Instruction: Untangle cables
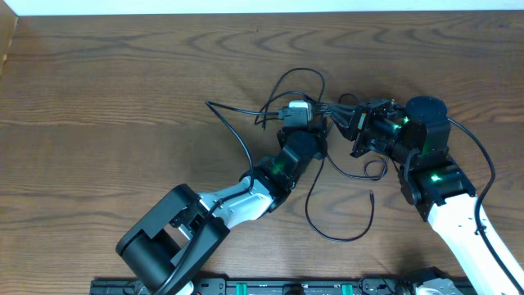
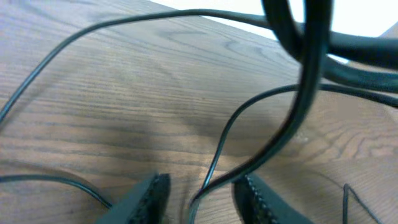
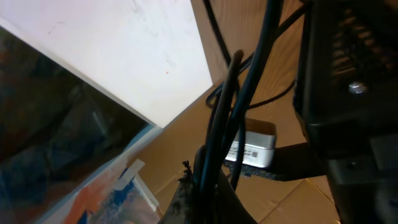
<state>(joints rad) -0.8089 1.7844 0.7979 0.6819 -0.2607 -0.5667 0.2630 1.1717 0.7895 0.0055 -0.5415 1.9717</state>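
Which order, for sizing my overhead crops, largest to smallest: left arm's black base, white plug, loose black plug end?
1. left arm's black base, though it stands nearer the camera.
2. white plug.
3. loose black plug end, tiny.

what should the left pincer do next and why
Probably close the left pincer fully on the thin black cable that runs between its open fingers. The right pincer is shut on a bunch of black cables, so once gripped, the left could likely draw its strand away from them.

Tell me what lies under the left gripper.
Under the left gripper a thin black cable crosses the wooden table. From overhead, the gripper's body hides that spot.
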